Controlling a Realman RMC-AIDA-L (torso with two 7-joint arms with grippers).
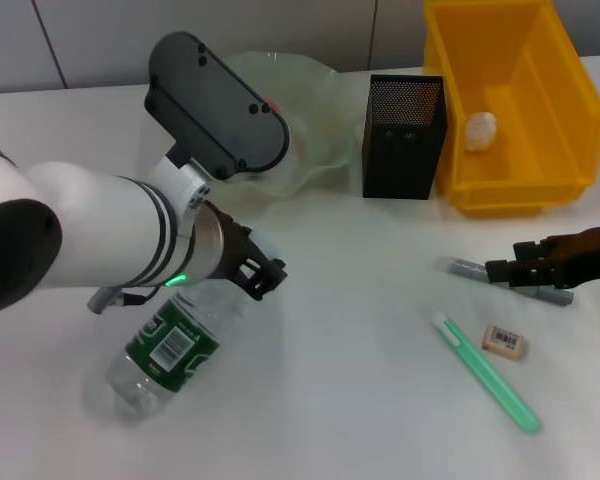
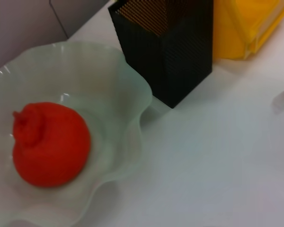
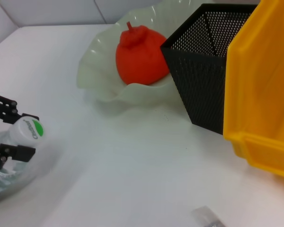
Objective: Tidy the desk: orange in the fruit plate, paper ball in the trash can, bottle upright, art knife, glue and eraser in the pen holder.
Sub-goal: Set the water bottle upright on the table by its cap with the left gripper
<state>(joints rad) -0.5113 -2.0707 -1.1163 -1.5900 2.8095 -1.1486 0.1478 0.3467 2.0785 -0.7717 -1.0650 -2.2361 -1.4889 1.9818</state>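
The bottle (image 1: 165, 345) lies on its side at the front left, and its cap (image 3: 28, 130) shows in the right wrist view. My left gripper (image 1: 255, 270) is closed on the bottle, with a finger (image 3: 7, 105) on each side of the cap. The orange (image 2: 49, 144) sits in the fruit plate (image 2: 128, 90), which is partly hidden behind my left arm in the head view (image 1: 315, 95). The paper ball (image 1: 480, 130) lies in the trash can (image 1: 540, 190). The pen holder (image 1: 405, 135) stands between plate and can. My right gripper (image 1: 508, 262) hangs open over a grey glue stick (image 1: 460, 267). The eraser (image 1: 504, 341) and the green art knife (image 1: 490, 375) lie at the front right.
My left forearm (image 1: 90, 245) spans the left of the table above the bottle. A wall runs close behind the plate, pen holder and trash can.
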